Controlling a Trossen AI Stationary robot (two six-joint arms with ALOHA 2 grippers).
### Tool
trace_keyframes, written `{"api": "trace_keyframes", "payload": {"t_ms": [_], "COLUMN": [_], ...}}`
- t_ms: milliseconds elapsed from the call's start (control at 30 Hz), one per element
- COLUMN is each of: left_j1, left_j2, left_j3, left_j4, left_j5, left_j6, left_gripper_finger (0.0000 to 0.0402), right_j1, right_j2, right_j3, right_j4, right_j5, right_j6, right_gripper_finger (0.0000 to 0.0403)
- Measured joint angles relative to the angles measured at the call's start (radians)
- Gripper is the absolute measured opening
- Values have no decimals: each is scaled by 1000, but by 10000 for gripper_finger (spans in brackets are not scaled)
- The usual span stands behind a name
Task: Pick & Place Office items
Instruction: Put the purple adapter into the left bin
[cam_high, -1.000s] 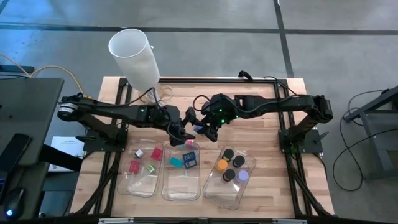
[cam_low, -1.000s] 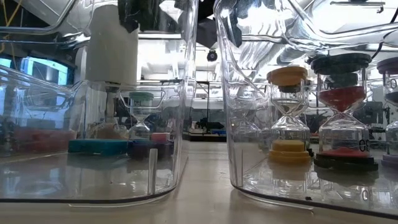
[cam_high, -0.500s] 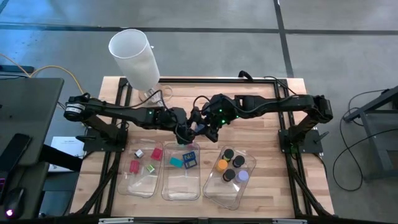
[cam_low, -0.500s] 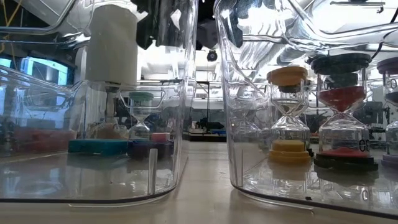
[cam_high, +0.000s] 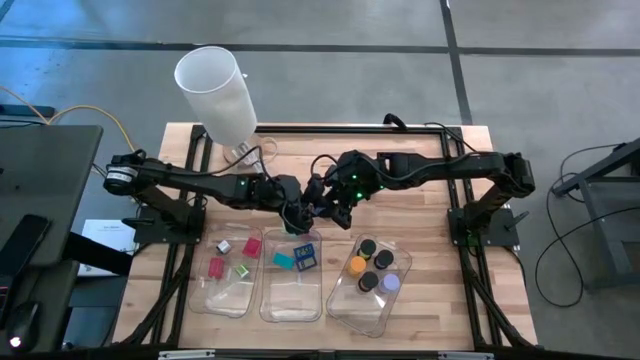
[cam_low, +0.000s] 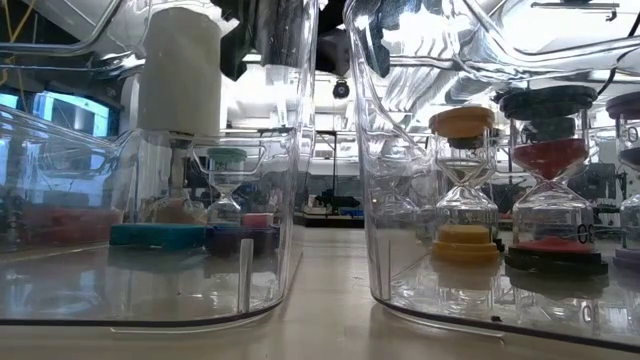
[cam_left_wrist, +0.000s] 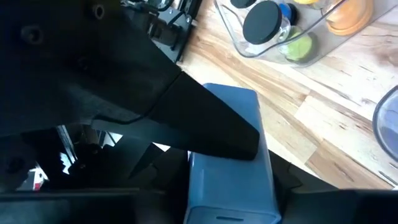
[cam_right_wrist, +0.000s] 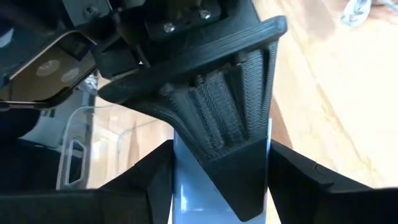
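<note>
Low in the frame, three clear trays (cam_high: 290, 300) held sorted pieces. Just above the middle tray, at frame centre, the left gripper (cam_high: 297, 213) and right gripper (cam_high: 322, 207) both pinched one blue block (cam_left_wrist: 231, 163), apparently a handover between arms.

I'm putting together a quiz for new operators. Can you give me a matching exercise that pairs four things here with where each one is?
Things:
1. blue block
2. orange cap
3. teal block
4. white cylinder

Places:
A. in the middle tray
B. at the far left corner of the table
C. between the left gripper and the right gripper
D. in the right tray

Pairs: 1-C, 2-D, 3-A, 4-B
</note>
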Motion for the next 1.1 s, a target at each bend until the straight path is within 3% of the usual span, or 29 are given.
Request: {"api": "trace_keyframes", "payload": {"t_ms": [133,333,467,700,900,1100], "left_j1": [0,2,1,-23,-96,-236], "left_j2": [0,0,0,-8,-25,-102], "left_j3": [0,2,2,1,0,0], "left_j4": [1,-15,-27,-90,-192,-328], "left_j5": [0,-5,-45,-100,-297,-423], "left_j6": [-4,-88,-112,-179,-274,-505], "left_gripper_finger": [119,114,114,114,116,118], "right_j1": [-1,-1,-26,-49,-21,23], "right_j2": [0,0,-8,-86,-145,-148], "right_j3": [0,0,0,1,1,1], "right_j4": [-1,-6,-6,-75,-180,-223], "right_j5": [-13,98,97,151,321,427], "right_j6": [-1,-27,-53,-11,-8,-8], "right_gripper_finger": [206,330,388,364,350,349]}}
